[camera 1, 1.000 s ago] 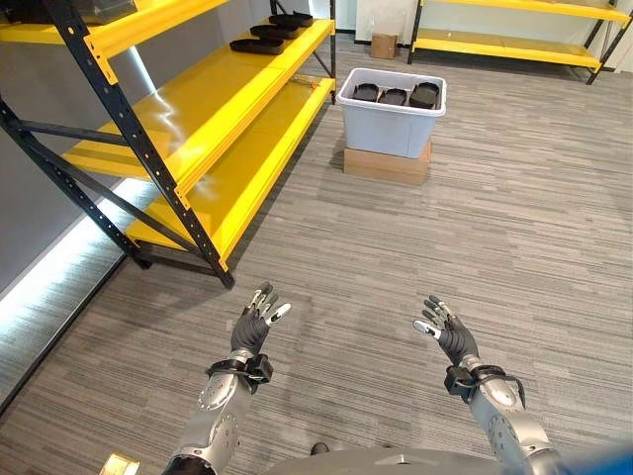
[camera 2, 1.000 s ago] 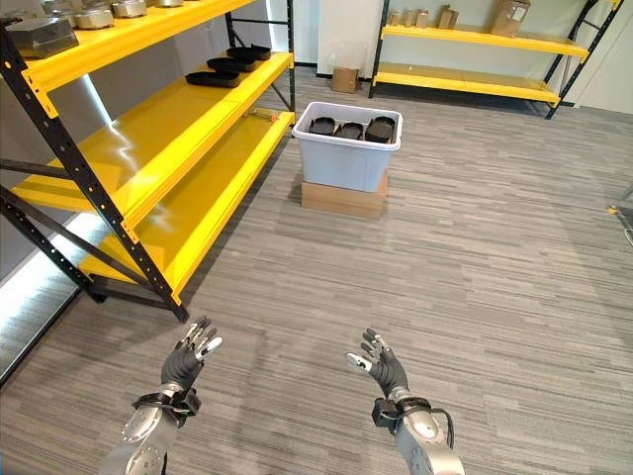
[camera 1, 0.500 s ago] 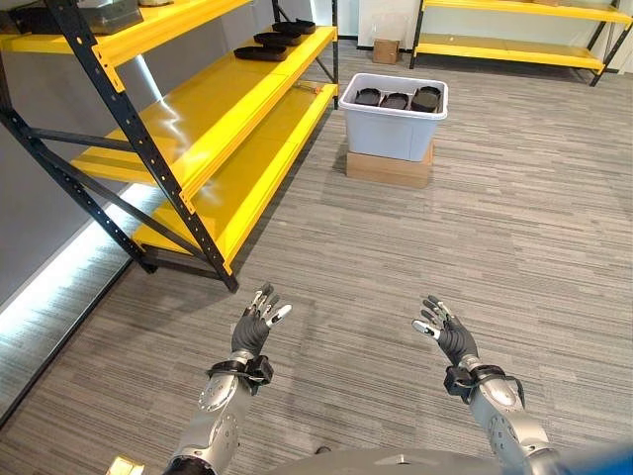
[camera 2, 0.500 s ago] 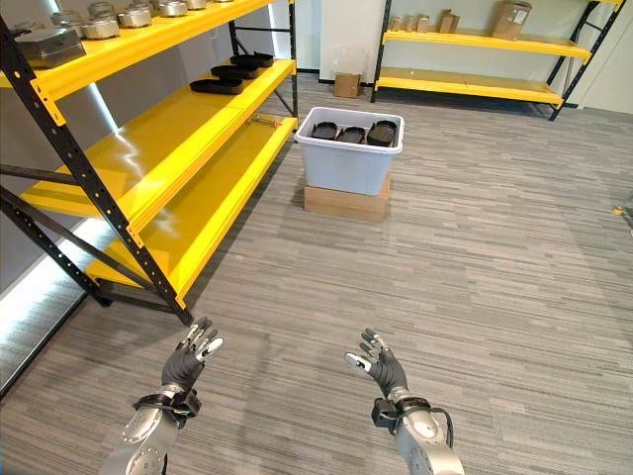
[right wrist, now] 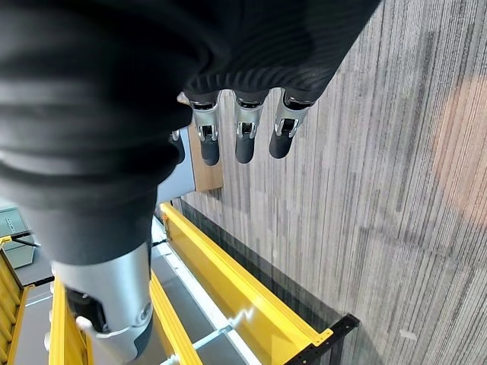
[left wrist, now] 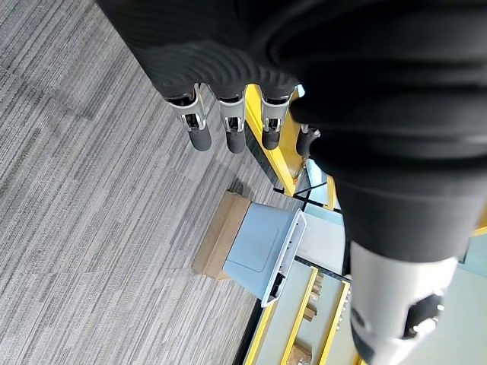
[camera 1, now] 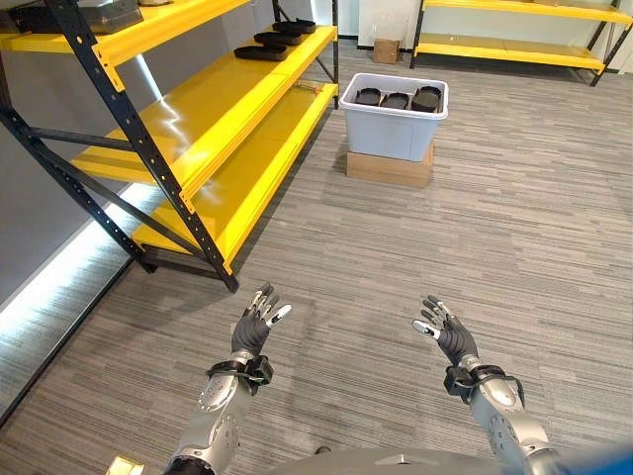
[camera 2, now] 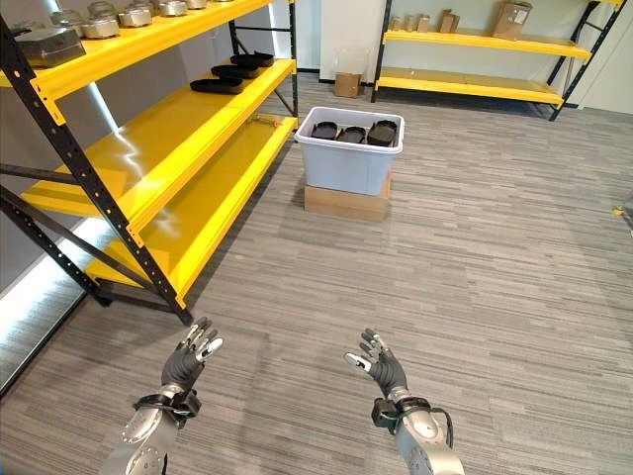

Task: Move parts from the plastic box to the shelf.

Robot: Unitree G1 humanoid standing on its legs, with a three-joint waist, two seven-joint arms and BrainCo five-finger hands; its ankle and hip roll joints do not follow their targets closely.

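High over the grey carpet floor (camera 1: 554,228), both hands hover apart w/ nothing held: left hand (camera 1: 251,330) fingers straight & relaxed, right hand (camera 1: 447,333) likewise, palms facing each other. Well ahead, the plastic box (camera 1: 393,117) sits on a cardboard base (camera 1: 387,165), black parts (camera 1: 396,99) in a row inside near its rim. Beside it, to the left, the yellow shelf (camera 1: 213,99); a few black parts on shelf (camera 1: 269,42) lie at its far end, middle level.
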